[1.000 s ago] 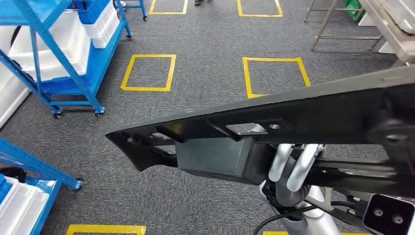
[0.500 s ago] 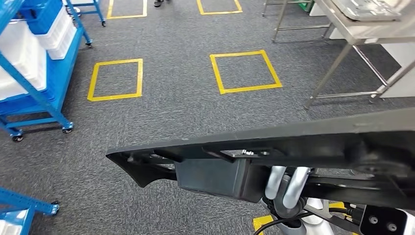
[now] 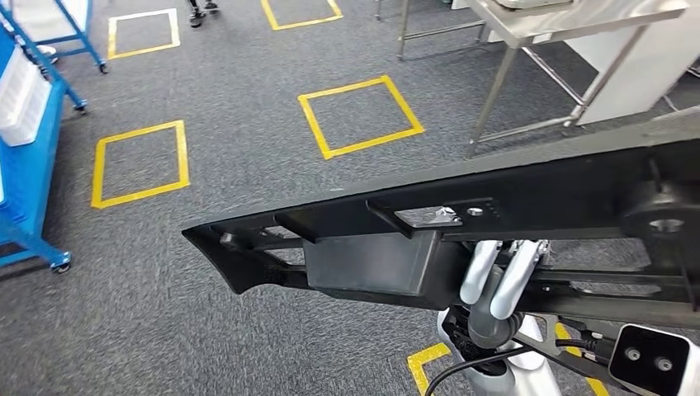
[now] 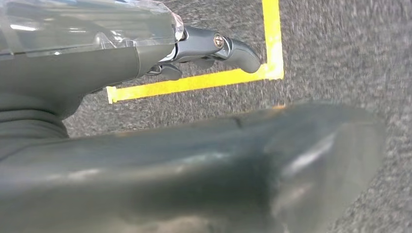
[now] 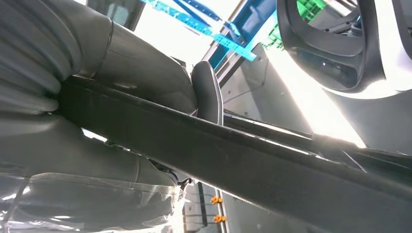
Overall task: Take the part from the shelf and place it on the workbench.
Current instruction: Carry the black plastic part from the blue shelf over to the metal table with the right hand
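Note:
A long black plastic part (image 3: pixel 512 206) stretches across the head view at chest height, with a boxy section near its middle and its pointed end to the left. A silver forearm (image 3: pixel 493 280) rises to it from below. In the right wrist view my right hand (image 5: pixel 145 97) grips a black bar of the part (image 5: pixel 272 160), with the bar running between thumb and palm. In the left wrist view my left hand (image 4: pixel 145 53) lies beside the part's dark underside (image 4: pixel 218 165). Its fingers (image 4: pixel 233 48) stretch out over the carpet, with floor showing between them and the part.
A steel workbench (image 3: pixel 578 21) stands at the upper right on thin legs. A blue shelf cart (image 3: pixel 25 140) with white bins is at the far left. Yellow taped squares (image 3: pixel 361 115) mark the grey carpet. A person's feet (image 3: pixel 201 10) stand at the top edge.
The camera has turned: the blue shelves have slid off to the left and the steel workbench has come further into view at the upper right. The part keeps its place in my hands.

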